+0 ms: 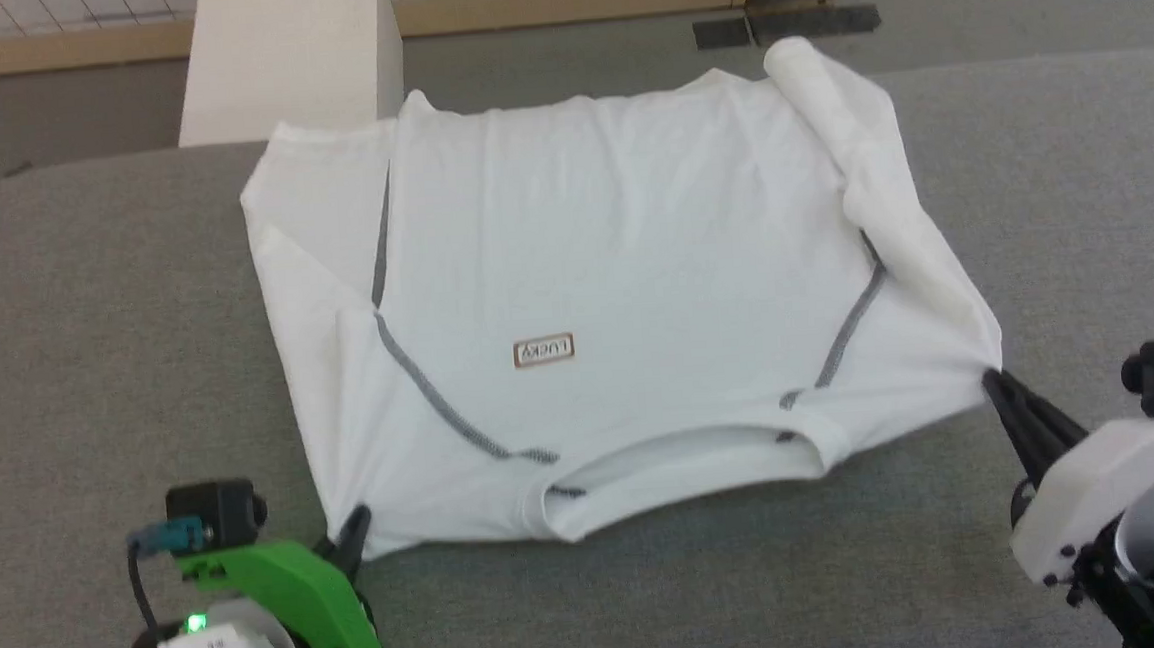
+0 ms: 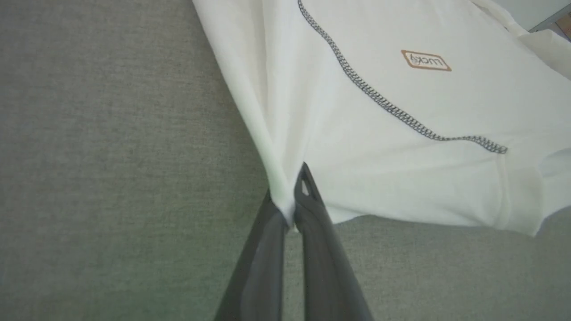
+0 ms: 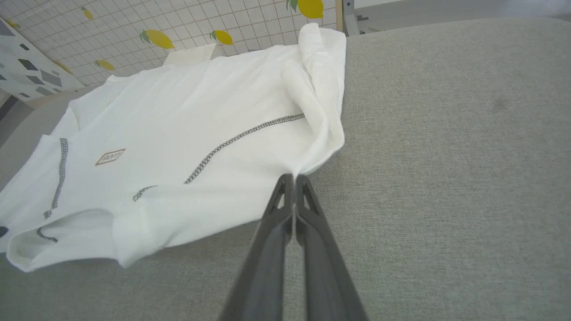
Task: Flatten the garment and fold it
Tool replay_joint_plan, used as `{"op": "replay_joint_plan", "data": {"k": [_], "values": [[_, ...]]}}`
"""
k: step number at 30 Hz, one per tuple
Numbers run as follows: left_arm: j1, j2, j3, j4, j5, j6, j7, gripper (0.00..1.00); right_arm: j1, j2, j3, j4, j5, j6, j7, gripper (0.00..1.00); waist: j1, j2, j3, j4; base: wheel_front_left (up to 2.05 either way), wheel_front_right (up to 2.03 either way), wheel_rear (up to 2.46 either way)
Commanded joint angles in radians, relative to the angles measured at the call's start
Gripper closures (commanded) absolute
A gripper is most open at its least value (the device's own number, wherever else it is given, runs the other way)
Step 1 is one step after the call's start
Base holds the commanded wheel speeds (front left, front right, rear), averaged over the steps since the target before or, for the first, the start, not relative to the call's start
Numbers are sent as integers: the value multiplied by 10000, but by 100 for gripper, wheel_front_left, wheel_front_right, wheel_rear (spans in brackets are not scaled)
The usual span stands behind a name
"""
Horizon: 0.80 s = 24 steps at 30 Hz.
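Note:
The white garment lies spread on the grey table, collar toward me, its tan-bordered label facing up. The left sleeve lies alongside the body; the right one is bunched and rolled. My left gripper is shut on the garment's near left corner; the left wrist view shows the cloth pinched between the fingers of that gripper. At the near right corner my right gripper is shut on the fabric, and in the right wrist view the garment bunches where the tips of that gripper meet.
The grey table has bare surface left, right and in front of the garment. A rigid white box stands behind the table's far left edge. Beyond lies grey floor with a wooden skirting board along a tiled wall.

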Motion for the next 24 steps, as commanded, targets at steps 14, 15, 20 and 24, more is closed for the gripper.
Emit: {"op": "replay_joint_plan", "data": {"k": [14,15,20,24], "values": [[2821,46,-163,-1171,-385,671,385,100,2978,252,-1484,219,-75,-23,793,100,2,0,-1012,467,0,0,0],[2853,33,-189,-1136,-375,689,386,100,3086,253,-1448,451,13,-23,779,100,2,0,-997,486,0,0,0],[2871,81,-272,-901,-263,793,450,100,3274,254,-981,1198,352,-23,704,100,2,0,-932,465,0,0,0],[2893,-16,-248,-740,-307,831,323,53,3208,255,-696,1535,193,-23,385,63,2,0,-912,399,0,0,0]]}}
